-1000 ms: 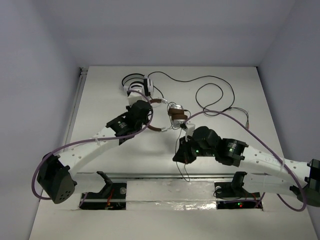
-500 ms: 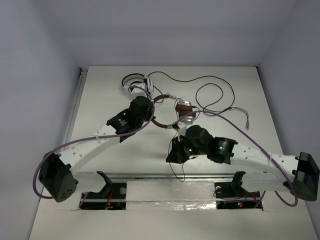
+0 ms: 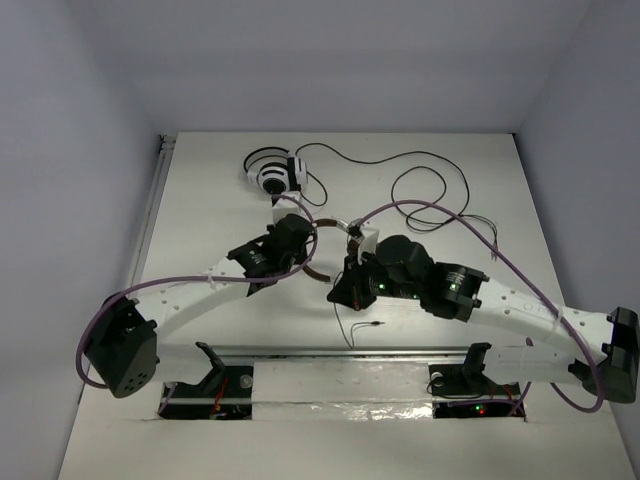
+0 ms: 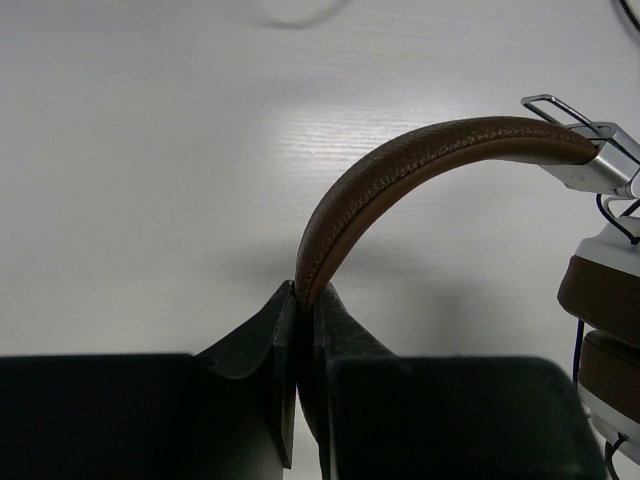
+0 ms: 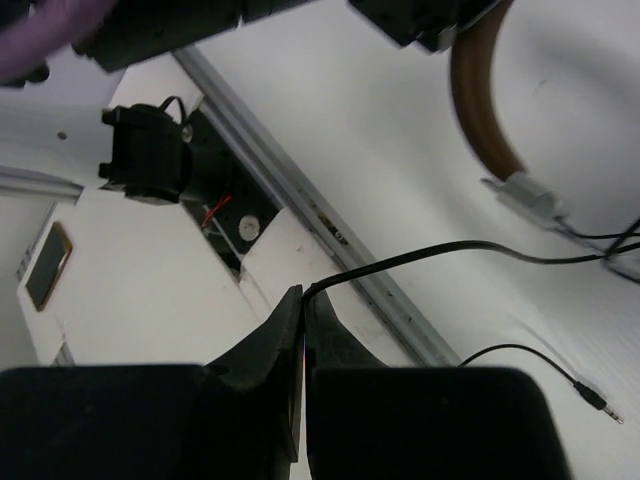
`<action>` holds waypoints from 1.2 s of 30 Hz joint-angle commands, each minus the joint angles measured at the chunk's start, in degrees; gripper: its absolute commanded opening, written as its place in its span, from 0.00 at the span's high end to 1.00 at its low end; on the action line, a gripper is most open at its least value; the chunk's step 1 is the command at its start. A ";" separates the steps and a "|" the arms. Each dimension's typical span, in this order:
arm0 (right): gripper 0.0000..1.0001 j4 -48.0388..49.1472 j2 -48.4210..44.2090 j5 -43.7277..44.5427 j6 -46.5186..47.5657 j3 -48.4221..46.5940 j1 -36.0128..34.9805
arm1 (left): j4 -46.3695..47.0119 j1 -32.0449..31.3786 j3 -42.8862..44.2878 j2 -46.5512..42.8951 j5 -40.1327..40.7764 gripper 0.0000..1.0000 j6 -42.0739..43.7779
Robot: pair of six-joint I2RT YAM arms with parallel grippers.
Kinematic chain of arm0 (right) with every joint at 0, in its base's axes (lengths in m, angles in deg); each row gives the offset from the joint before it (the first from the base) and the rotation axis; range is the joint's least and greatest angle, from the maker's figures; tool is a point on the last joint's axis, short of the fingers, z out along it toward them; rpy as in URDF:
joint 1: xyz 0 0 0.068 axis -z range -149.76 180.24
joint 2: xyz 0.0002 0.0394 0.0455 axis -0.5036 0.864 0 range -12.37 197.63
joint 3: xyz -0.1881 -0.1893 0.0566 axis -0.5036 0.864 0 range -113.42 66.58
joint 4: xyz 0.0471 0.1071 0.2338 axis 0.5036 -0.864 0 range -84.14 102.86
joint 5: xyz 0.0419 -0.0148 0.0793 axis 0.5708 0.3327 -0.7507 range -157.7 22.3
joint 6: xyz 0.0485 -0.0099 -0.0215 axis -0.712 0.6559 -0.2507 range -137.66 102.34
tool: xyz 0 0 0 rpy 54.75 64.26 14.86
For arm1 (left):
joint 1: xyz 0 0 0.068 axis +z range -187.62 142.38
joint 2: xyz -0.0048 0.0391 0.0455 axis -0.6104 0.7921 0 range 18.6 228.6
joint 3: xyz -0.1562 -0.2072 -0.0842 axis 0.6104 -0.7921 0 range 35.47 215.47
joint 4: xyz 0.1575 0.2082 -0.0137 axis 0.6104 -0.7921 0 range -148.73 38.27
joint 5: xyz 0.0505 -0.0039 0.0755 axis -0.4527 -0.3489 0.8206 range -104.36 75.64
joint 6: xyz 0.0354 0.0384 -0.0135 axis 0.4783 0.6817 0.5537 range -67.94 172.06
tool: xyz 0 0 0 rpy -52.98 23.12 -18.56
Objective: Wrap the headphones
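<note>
Two pincers are at work, and both are closed tight. The left pincer (image 4: 305,295) has its jaws pressed together on the brown headband (image 4: 420,160) of the headphones (image 3: 356,236), gripping it at the middle of the band's arc. In the wrist view the band arches up and to the right from the fingertips, ending at a silver bracket (image 4: 590,165). The brown-and-silver ear cups (image 4: 605,330) sit to the right of this pincer.

The right pincer (image 5: 303,293) is shut on the thin dark cable (image 5: 430,252), which leaves its fingertips and runs off to the right. A loose length of the same cable lies on the table (image 3: 200,200) below and right of those fingertips, ending in the plug (image 5: 600,400).

From above, the headphones lie between the two pincers, with the left one on the band side and the right one just beside the ear cups on the near side. Well beyond the left pincer, toward the far edge, rest the white-and-black headphones (image 3: 272,175), and their black cord (image 3: 420,158) loops across the table beyond the right pincer.
</note>
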 commanded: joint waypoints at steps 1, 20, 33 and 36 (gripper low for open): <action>1.00 -0.36 -1.37 7.21 0.36 -1.81 -0.56 | 2.53 -1.04 -1.00 -2.87 -0.01 1.00 -0.38; 0.95 17.40 -8.31 33.15 -17.30 7.93 6.11 | 1.04 -7.55 -6.36 -4.19 -4.23 1.00 -4.24; 0.64 31.45 -5.33 30.69 -26.36 14.53 18.77 | 0.34 -15.10 -5.66 0.29 -3.88 1.00 -8.46; 0.60 33.48 -4.62 28.41 -27.67 14.10 21.75 | 0.51 -15.11 -5.48 0.99 -3.70 1.00 -8.72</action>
